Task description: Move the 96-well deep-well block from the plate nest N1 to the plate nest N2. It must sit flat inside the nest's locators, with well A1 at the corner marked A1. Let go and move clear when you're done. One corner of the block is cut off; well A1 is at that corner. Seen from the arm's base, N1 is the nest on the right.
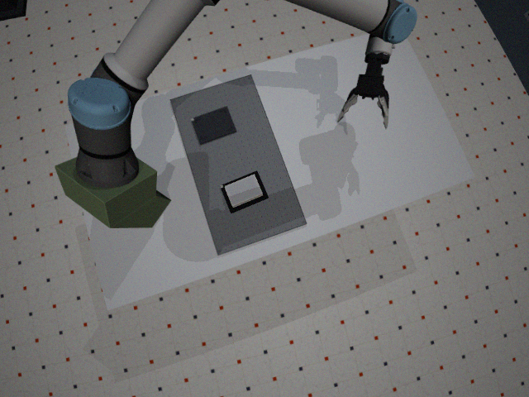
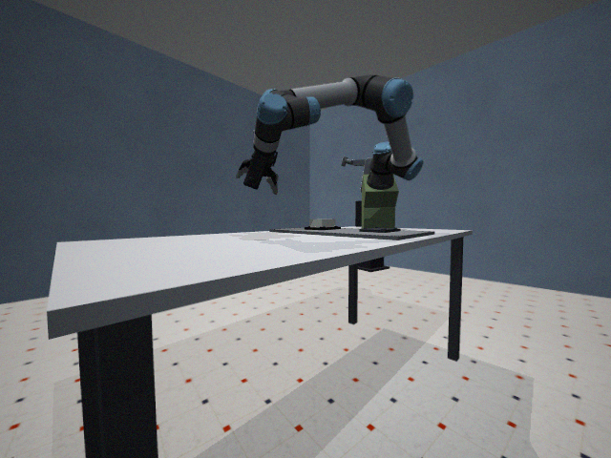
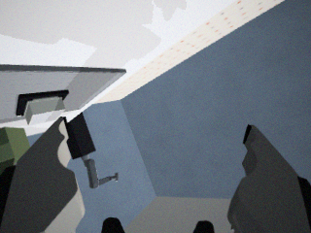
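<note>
The hand (image 1: 364,112) hangs high above the white counter (image 1: 418,145), well apart from the grey base plate (image 1: 260,222) that carries both nests. Its jaws stand spread fully apart with nothing between them. The pale block (image 1: 243,190) sits in the black-framed nest (image 1: 228,206) nearer the lower end of the plate; the other nest (image 1: 213,124), a dark square, lies empty toward the plate's far end.

Several things could go wrong from here. The hand has a long way to travel and must turn downward first, since the wrist view looks out sideways at the wall rather than at the block; a poor approach angle could knock the block against the frame or tip it. Gripping across the wrong pair of sides, or too near the top edge, could let the block slip or tilt on the lift. The cut corner is too small to make out in any view, so the block's orientation is hard to judge, and it could land in the empty nest with well A1 at the wrong corner, or ride up on a locator instead of sitting flat.

No brand, label or readable writing shows; a faint light speck marks one corner of the empty nest, but no letters can be read.
</note>
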You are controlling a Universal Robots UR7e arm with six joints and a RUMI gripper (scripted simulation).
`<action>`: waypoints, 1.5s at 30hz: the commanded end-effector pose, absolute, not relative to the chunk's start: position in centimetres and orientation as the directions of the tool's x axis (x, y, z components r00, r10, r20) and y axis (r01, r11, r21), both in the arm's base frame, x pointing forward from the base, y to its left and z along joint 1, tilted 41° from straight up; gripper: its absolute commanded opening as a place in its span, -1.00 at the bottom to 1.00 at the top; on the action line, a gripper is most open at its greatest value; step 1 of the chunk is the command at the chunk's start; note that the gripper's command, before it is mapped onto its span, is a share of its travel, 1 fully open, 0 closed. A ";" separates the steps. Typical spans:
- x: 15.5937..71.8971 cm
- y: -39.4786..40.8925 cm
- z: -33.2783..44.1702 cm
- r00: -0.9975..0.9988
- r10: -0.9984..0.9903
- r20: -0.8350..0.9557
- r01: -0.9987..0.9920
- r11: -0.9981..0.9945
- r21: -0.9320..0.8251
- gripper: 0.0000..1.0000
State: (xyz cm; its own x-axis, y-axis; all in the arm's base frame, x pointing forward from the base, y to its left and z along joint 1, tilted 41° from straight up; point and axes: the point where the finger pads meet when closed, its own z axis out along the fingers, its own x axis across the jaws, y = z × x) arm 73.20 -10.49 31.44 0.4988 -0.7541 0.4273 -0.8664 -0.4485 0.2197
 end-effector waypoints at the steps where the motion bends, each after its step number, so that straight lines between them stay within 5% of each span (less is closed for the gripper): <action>1: 72.5 -11.4 30.4 0.498 -0.757 0.423 -0.867 -0.449 0.218 1.00; 45: 61.7 -18.2 17.4 0.431 -0.898 0.085 -0.900 -0.421 0.117 1.00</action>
